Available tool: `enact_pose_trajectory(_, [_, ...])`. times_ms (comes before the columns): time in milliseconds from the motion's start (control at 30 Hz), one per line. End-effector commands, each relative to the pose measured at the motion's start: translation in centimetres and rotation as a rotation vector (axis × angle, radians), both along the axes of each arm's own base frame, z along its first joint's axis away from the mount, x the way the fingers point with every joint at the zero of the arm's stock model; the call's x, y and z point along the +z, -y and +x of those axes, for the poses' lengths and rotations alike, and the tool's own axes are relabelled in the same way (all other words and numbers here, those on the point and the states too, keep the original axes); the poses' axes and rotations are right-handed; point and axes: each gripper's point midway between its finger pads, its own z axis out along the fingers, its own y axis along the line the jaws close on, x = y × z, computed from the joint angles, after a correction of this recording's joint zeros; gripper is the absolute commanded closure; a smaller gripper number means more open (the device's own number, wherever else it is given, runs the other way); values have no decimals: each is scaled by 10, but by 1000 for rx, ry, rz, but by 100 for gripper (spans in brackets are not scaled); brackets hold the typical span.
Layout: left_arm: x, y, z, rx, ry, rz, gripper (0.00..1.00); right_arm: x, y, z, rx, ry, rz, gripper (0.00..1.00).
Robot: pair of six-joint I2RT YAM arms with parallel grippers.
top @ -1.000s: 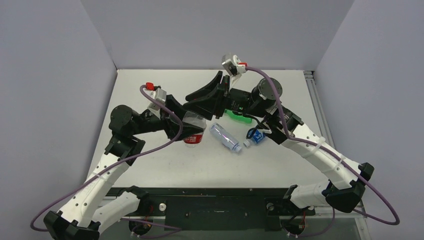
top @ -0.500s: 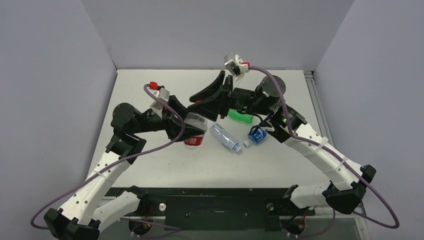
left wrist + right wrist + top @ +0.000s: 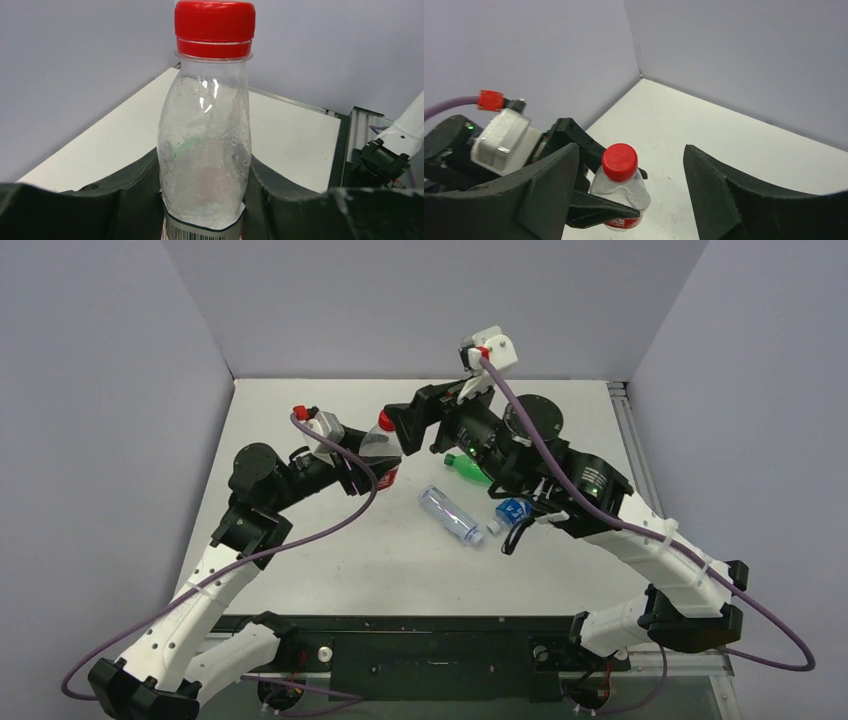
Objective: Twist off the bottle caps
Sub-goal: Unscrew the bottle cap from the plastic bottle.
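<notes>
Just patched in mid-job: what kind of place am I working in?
Most likely a lab robot cell: a white tabletop boxed by plain grey walls, left arm and right arm bolted at its near edge, and small test props such as the red-capped bottle.

From overhead, the right arm (image 3: 585, 485) covered most of the green bottle (image 3: 466, 469), and the cap and label of the blue-labelled bottle (image 3: 512, 510) showed beneath its wrist. The pale cap (image 3: 478, 537) on the ribbed bottle (image 3: 447, 510) was too small for me to judge how it sat. On the left wrist camera the bottom edge cut the held bottle (image 3: 204, 145) off at a barcode strip, base unseen; the right wrist view showed that base. Whether the red cap (image 3: 214, 27) sat tight or loose, I couldn't tell.
</notes>
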Motion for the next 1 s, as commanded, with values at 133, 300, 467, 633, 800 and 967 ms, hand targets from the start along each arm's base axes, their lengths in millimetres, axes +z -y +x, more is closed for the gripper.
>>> enact_pose_trajectory(133, [1,-10,14,107,71,34,100,-29,-17,18,-71,-68,-86,33])
enact_pose_trajectory(300, [-3,-8,14,99,58,41,100,-25,-37,12,6,-65,-55,36])
enact_pose_trajectory(467, [-2,-6,12,91,55,35,100,-29,-47,14,19,-78,-52,52])
enact_pose_trajectory(633, [-2,-5,12,89,51,31,100,-33,-51,14,31,-95,-48,73])
enact_pose_trajectory(800, [-2,-4,11,84,53,27,100,-43,-50,21,20,-125,-66,63])
enact_pose_trajectory(967, [-1,-3,10,75,54,24,100,-45,-49,25,10,-134,-65,51])
